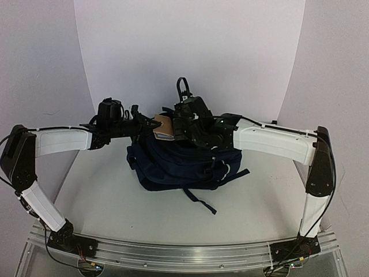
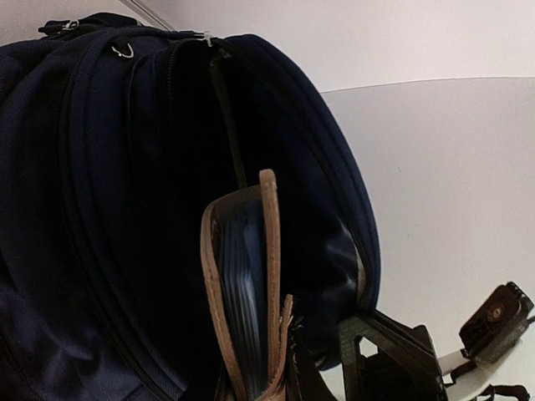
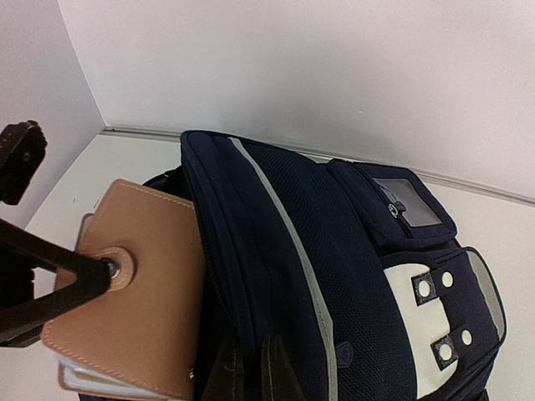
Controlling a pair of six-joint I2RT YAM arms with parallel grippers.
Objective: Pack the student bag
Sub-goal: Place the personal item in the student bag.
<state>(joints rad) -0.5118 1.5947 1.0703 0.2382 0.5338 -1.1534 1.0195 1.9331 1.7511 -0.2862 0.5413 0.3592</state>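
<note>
White table (image 1: 104, 196) carries the bag (image 1: 184, 164) at its middle; left gripper (image 1: 151, 123) clamps a tan notebook (image 3: 142, 284) partly inside the bag's open top, right gripper (image 3: 248, 372) pinches the bag's rim beside it

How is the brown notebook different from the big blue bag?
The notebook is tan brown; the student bag is navy blue. The notebook is small and flat; the student bag is much bigger and puffy. The student bag lies on the table; the notebook sticks out at its opening. Both fasten shut: a snap on the notebook, zips on the student bag.
</note>
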